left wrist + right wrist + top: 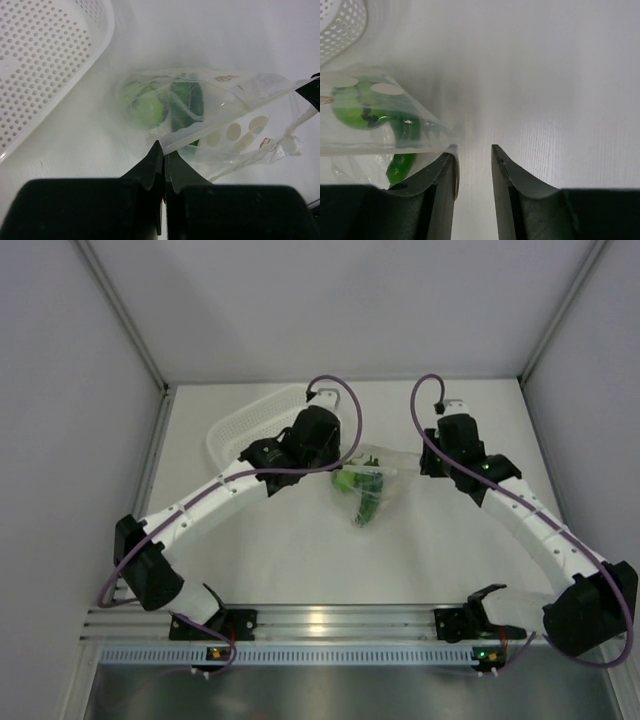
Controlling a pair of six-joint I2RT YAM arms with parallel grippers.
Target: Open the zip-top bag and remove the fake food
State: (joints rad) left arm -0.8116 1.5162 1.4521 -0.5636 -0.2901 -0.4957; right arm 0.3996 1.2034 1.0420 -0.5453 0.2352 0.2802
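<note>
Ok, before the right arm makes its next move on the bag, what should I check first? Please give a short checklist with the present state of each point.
1. Left gripper shut on the zip-top bag's edge: ok.
2. Right gripper has bag film between its jaws: ok; they stand apart over the table, with the bag's edge just inside one finger.
3. Bag mouth unzipped: cannot tell.
4. Lime-green fruit and dark green pods inside the bag: ok.
5. White perforated basket apart from the bag: ok.
</note>
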